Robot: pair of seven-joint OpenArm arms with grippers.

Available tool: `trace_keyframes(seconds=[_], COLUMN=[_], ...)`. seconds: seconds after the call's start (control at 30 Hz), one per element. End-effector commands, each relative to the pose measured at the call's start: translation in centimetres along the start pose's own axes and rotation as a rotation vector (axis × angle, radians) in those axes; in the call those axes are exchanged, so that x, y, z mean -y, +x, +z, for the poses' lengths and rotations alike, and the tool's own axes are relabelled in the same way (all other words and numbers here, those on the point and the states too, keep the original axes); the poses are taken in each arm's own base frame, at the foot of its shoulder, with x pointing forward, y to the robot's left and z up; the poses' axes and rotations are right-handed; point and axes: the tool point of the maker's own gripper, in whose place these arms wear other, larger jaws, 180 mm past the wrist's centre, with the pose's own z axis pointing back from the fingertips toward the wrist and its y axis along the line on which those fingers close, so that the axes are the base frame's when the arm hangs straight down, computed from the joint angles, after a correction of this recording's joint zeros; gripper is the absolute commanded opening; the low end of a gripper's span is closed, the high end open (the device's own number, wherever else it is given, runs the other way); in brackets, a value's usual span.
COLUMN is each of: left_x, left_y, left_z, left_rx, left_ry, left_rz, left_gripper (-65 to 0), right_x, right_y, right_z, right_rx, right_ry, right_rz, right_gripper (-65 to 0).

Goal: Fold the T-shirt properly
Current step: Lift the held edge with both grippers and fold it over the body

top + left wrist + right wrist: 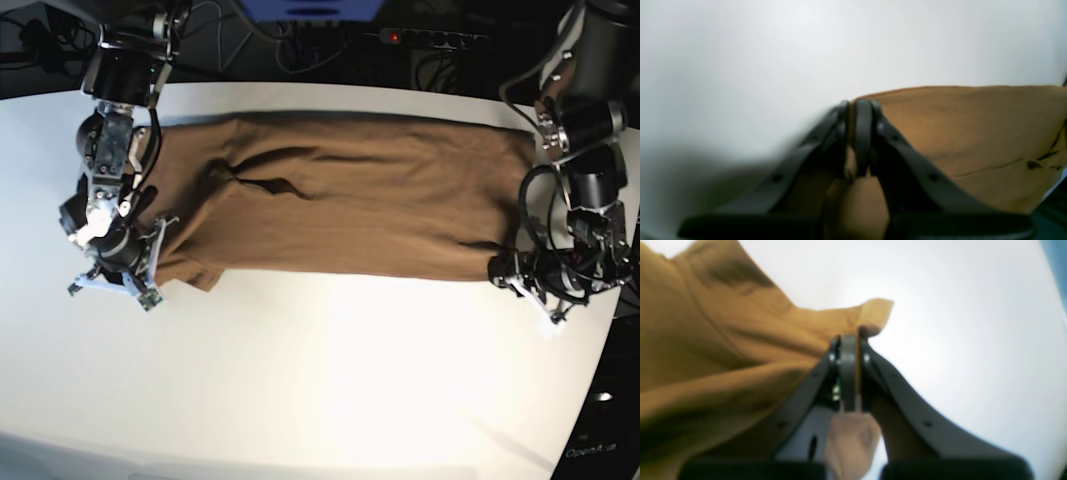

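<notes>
The tan-brown T-shirt (350, 200) lies stretched as a long band across the far half of the white table (320, 380). My right gripper (160, 250), at the left of the base view, is shut on the shirt's near left corner. In the right wrist view the gripper (850, 340) pinches the cloth (723, 350), and a small flap sticks out past the tips. My left gripper (497, 270), at the right of the base view, is shut on the near right corner. The left wrist view shows that gripper (853, 106) clamped on the shirt's edge (957, 133).
A power strip (420, 38) and cables lie behind the table's far edge. The table's right edge (600, 330) runs close to my left arm, with dark floor beyond it. Bare white tabletop spreads in front of the shirt.
</notes>
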Motion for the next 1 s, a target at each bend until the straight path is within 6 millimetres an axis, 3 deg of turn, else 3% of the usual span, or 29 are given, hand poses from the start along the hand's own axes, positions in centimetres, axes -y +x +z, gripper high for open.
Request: trace_keyframes(seconds=[0.0,0.17,0.33,0.5,0.7,0.83,0.97], left_x=[-0.2,0.3,2.4,3.6,3.3,1.5,1.0], left_y=[2.3,1.9,1.8,0.1,-2.6,-3.8,-4.5], left_z=[1.4,2.6,5.1,6.4,6.4,7.8,8.7], left_rx=[0.065,0.073,0.093,0.077,0.044,0.072,0.079], left_ry=[0.0,-0.009,0.001,0.014,0.027,0.061,0.085], left_rz=[-0.011,-0.049,-0.173,-0.251,-0.262,-0.213,-0.216], left_gripper=[-62.1,-62.1,-62.1,-62.1,-62.1,-62.1,-62.1], right_x=[1.7,1.3,1.6,1.4,0.9,0.6,-0.2], right_y=[1.3,0.9,0.8,0.3,-0.6,-1.2,-2.1], right_z=[0.6,1.7,2.7,4.1,5.1,5.7,6.4], right_rx=[0.042,0.047,0.055,0.057,0.046,0.04,0.025], right_ry=[-0.048,-0.059,-0.083,-0.101,-0.105,-0.106,-0.096], right_rz=[0.006,0.026,0.041,0.06,0.072,0.08,0.091], right_gripper=[-63.8,-63.8,-63.8,-63.8,-63.8,-63.8,-63.8])
